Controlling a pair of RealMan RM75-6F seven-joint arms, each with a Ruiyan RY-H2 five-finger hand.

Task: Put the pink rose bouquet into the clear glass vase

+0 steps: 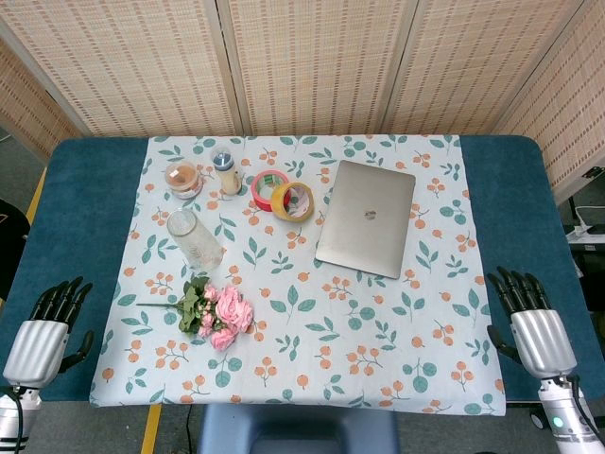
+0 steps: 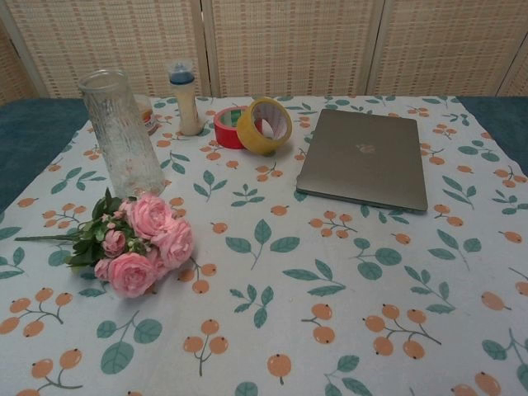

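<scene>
Honestly, both my left hand [image 1: 47, 326] and right hand [image 1: 529, 317] sit empty with fingers apart at the table edges, and the floppy, light bouquet [image 2: 136, 243] beside the fragile-looking vase [image 2: 122, 132] probably wants grabbing by its thin stem.

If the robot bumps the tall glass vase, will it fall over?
Probably, yes. The glass vase stands upright, tall and narrow, with nothing inside, so a high push could tip it. Its ridged glass likely slips in a hand and may break. It stands close behind the pink rose bouquet.
</scene>
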